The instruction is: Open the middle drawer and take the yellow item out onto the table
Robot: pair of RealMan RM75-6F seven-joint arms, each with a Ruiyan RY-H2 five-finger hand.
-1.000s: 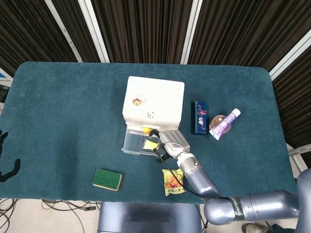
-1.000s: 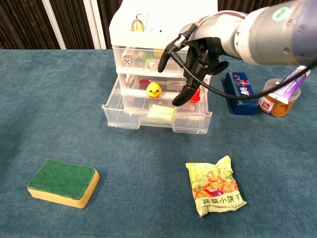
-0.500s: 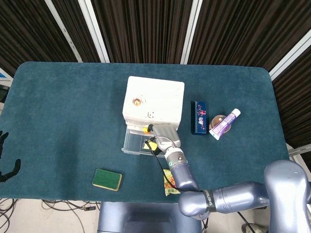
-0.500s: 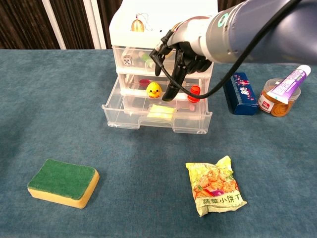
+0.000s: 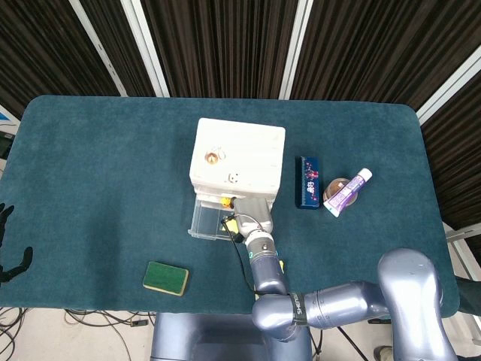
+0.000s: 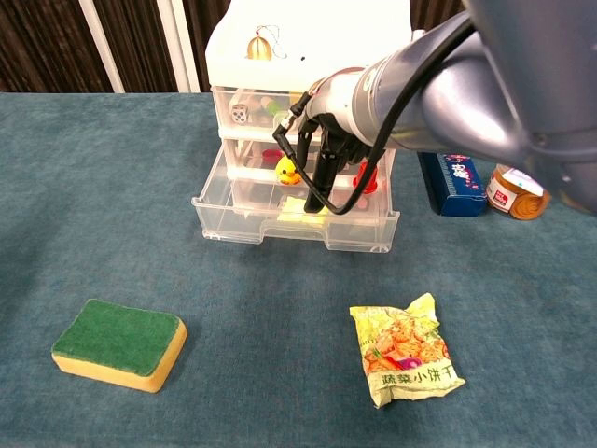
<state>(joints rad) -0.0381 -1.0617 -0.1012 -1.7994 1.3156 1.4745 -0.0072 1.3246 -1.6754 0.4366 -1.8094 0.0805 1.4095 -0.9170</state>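
The white drawer unit [image 6: 312, 37] stands mid-table with its middle clear drawer [image 6: 244, 222] pulled out. Inside it a small yellow duck [image 6: 287, 169] sits at the back. A flat yellow pack [image 6: 297, 207] lies nearer the front. My right hand [image 6: 323, 166] reaches down into the drawer, its dark fingertips [image 6: 312, 200] above the flat yellow pack and hiding part of it. From the head view the right hand [image 5: 245, 218] covers the drawer's right half, with the yellow pack [image 5: 230, 223] peeking out at its left. My left hand [image 5: 9, 248] shows only as spread dark fingers at the far left edge.
A green and yellow sponge [image 6: 118, 343] lies front left. A snack bag [image 6: 407, 351] lies front right. A dark blue box [image 6: 451, 174] and a jar with a purple tube [image 6: 520, 189] stand right of the unit. A red item [image 6: 366, 174] sits in the drawer.
My right hand has moved left and down, from above the drawer's right side into the drawer, and its fingertips now are above the flat yellow pack. The left hand stayed put.
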